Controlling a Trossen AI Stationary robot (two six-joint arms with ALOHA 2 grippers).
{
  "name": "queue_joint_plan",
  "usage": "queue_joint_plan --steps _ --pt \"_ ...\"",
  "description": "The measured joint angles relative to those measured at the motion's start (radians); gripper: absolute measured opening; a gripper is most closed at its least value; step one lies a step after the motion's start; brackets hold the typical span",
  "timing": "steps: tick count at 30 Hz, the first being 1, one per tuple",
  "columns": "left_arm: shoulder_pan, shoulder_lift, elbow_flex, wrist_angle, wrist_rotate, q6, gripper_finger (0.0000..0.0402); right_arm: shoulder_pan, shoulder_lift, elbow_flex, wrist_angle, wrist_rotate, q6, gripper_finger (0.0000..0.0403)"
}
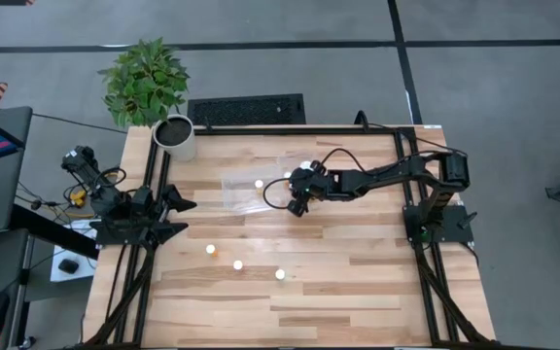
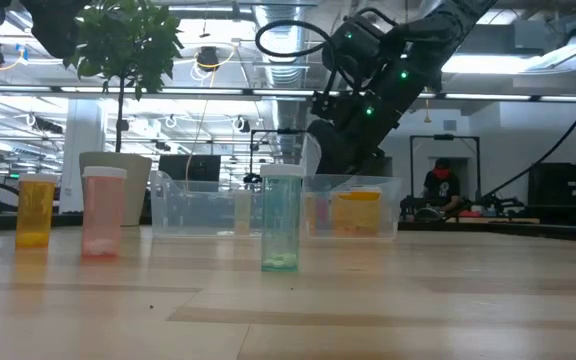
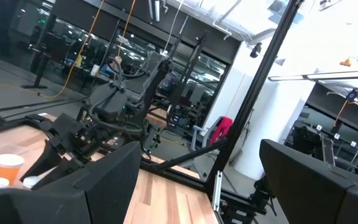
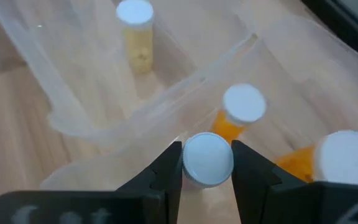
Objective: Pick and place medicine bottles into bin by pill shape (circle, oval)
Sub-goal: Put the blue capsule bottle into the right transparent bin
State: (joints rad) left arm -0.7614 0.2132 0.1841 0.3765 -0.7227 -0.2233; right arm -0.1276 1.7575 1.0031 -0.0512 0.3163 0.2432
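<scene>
Right claw [image 4: 207,163] over the bin [image 4: 73,121], bottle [image 4: 207,160] between its fingers, two bottles [image 4: 243,106] just beyond, one bottle [image 4: 135,31] in the far compartment.

Wooden table [image 1: 358,292] — bin [image 1: 246,185], bottles [image 1: 238,264]

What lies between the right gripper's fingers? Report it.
A white-capped medicine bottle sits clamped between the right gripper's two dark fingers, over the clear bin. The right wrist view shows this.

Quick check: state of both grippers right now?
Left gripper: open, empty, parked at the table's left edge.
Right gripper: shut on a medicine bottle, over the bin.
</scene>
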Motion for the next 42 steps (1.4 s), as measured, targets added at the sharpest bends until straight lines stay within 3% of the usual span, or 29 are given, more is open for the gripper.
queue_joint_plan --steps 42 --pt "0.0 0.0 0.0 0.0 0.0 -0.006 0.0322 -0.012 -0.001 -0.012 0.0 -0.033 0.021 0.013"
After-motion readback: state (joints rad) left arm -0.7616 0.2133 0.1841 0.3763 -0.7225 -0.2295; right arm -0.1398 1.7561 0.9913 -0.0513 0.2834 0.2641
